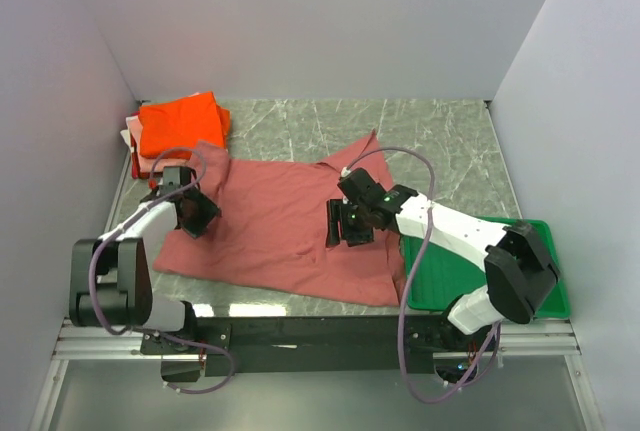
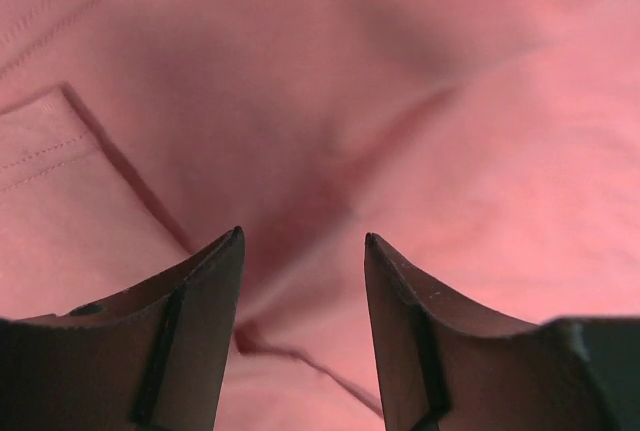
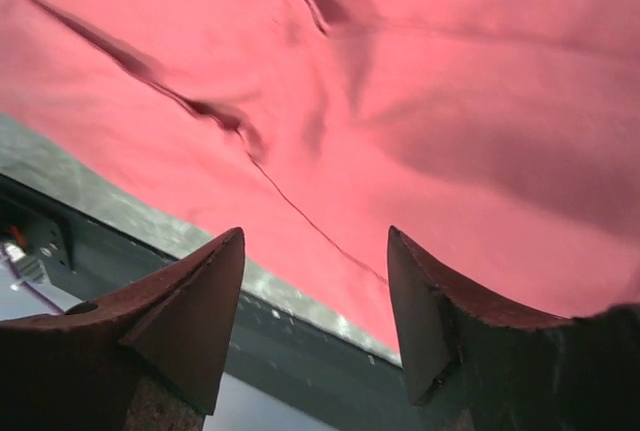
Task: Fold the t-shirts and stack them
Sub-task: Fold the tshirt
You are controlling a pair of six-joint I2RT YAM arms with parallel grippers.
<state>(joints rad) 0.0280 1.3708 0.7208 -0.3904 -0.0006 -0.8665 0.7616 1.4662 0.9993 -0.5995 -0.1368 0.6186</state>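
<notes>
A large brick-red t-shirt [image 1: 280, 236] lies spread on the marble table. It fills the left wrist view [image 2: 420, 101] and most of the right wrist view [image 3: 420, 101]. A folded bright orange t-shirt [image 1: 182, 123] lies on a pale pink and white pile [image 1: 134, 143] at the back left. My left gripper [image 1: 192, 213] is open and empty just above the red shirt's left side [image 2: 303, 241]. My right gripper [image 1: 348, 223] is open and empty above the shirt's right half [image 3: 315, 236], near its wrinkles.
A green plastic tray [image 1: 500, 281] lies at the front right, under the right arm. The table's dark front edge [image 3: 300, 351] shows below the shirt's hem. Grey walls close the back and both sides.
</notes>
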